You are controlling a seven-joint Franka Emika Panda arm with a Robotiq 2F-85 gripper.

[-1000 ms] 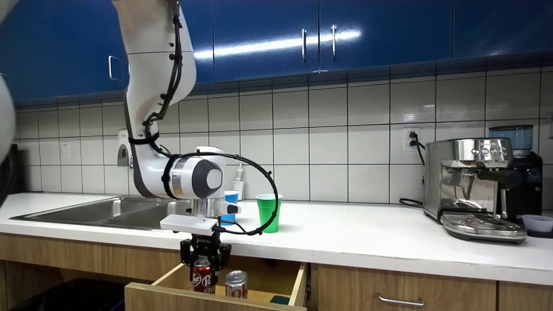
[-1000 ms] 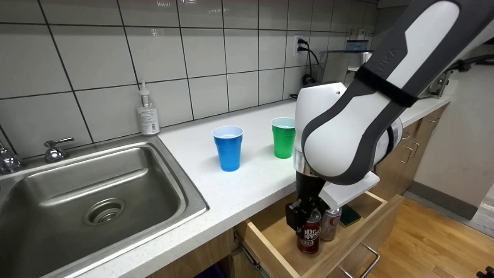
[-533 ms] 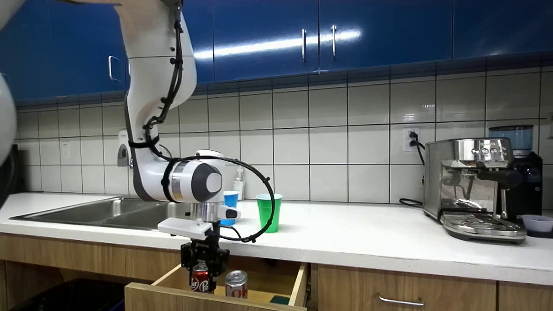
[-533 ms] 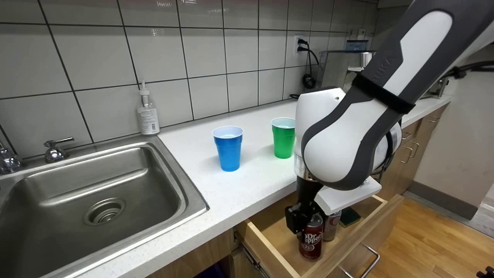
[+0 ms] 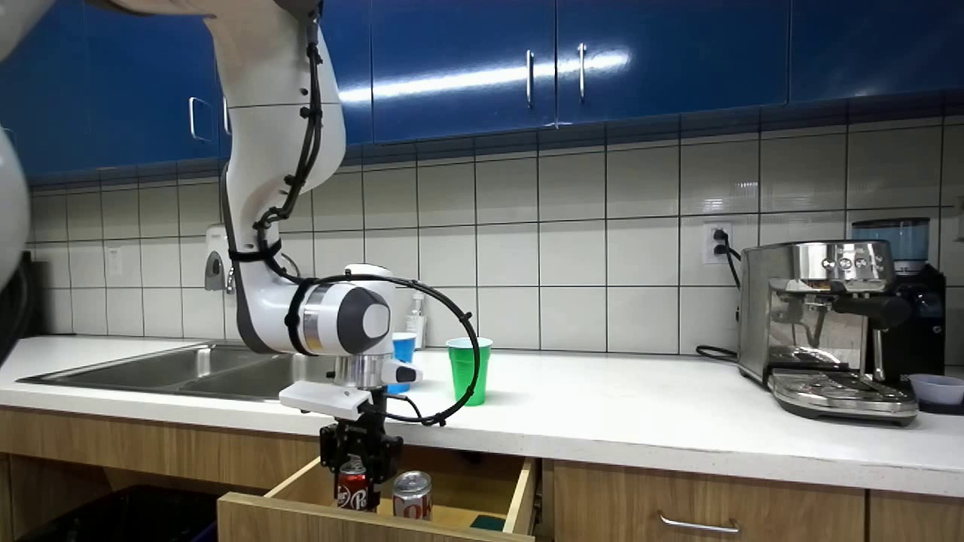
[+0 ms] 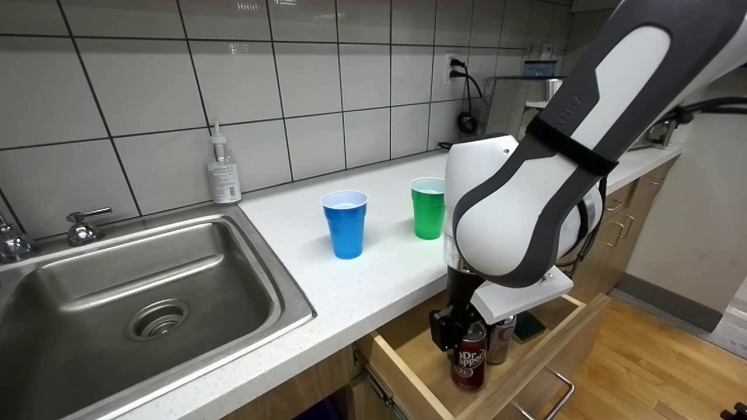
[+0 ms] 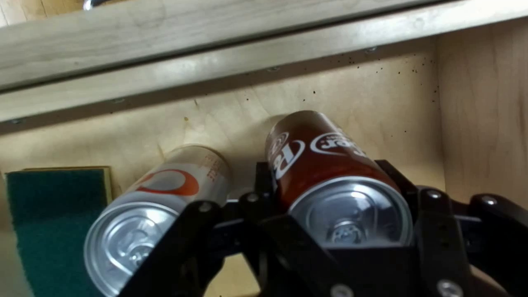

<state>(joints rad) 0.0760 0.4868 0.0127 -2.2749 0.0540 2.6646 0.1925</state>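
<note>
Dark red, the Dr Pepper can (image 7: 330,169) is white-lettered and silver-topped

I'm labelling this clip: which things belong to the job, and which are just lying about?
Likely in the job:
Dr Pepper can, between the jaws
open drawer around it

Lying about:
silver soda can
scouring sponge
blue cup
green cup
pump bottle
espresso machine

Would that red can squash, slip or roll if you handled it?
The red can is probably fairly stiff: it looks metal. Its smooth side might slip in a loose grip. Laid down, its round body would likely roll.
</note>
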